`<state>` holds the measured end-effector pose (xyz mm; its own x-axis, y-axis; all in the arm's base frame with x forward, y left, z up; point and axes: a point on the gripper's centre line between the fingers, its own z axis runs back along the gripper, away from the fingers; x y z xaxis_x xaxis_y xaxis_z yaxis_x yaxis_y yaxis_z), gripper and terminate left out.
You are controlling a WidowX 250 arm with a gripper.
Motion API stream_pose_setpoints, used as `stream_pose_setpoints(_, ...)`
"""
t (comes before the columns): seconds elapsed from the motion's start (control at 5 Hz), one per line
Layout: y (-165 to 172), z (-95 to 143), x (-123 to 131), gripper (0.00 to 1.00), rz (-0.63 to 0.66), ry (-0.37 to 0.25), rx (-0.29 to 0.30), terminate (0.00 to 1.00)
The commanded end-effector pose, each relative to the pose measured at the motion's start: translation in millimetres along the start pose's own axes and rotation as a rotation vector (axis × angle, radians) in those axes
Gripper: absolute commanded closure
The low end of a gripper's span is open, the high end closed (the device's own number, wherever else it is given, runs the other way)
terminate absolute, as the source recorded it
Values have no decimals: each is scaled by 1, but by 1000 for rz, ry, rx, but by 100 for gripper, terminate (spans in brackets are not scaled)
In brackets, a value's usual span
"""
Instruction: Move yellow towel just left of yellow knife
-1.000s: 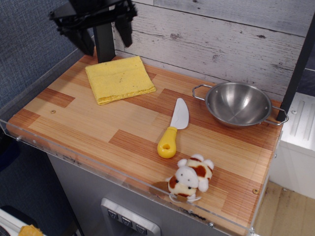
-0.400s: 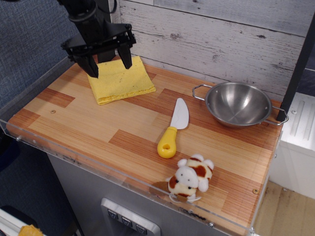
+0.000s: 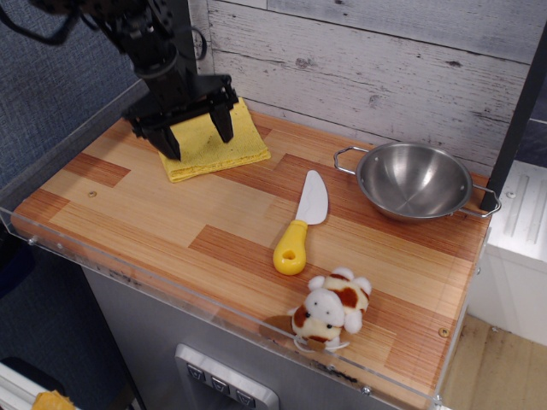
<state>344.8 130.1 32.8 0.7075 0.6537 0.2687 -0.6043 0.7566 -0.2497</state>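
The yellow towel (image 3: 215, 147) lies folded at the back left of the wooden table. My black gripper (image 3: 197, 136) is open right over it, one finger (image 3: 170, 142) at its left edge and the other near its back right, down at or just above the cloth. The arm hides the towel's back left part. The yellow knife (image 3: 302, 224) lies near the table's middle, whitish blade pointing away, yellow handle toward the front edge. It is well to the right of the towel.
A steel bowl (image 3: 414, 181) with two handles sits at the back right. A small brown-and-white plush toy (image 3: 332, 309) sits near the front edge. A clear plastic rim (image 3: 171, 295) runs along the table's front and left. Bare wood lies left of the knife.
My gripper has come down from above the table's back left corner onto the towel, still open. The towel, knife, bowl and toy have not moved.
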Motion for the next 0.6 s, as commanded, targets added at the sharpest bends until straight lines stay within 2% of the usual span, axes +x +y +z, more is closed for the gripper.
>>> stream_pose_setpoints(0.0,3,-2,20,0,34,-31,31,0)
stream_pose_setpoints(0.2,9,-1,13,0,104,19,145,0)
stream_pose_setpoints(0.4,10,-5,6,0,147,58,168,0)
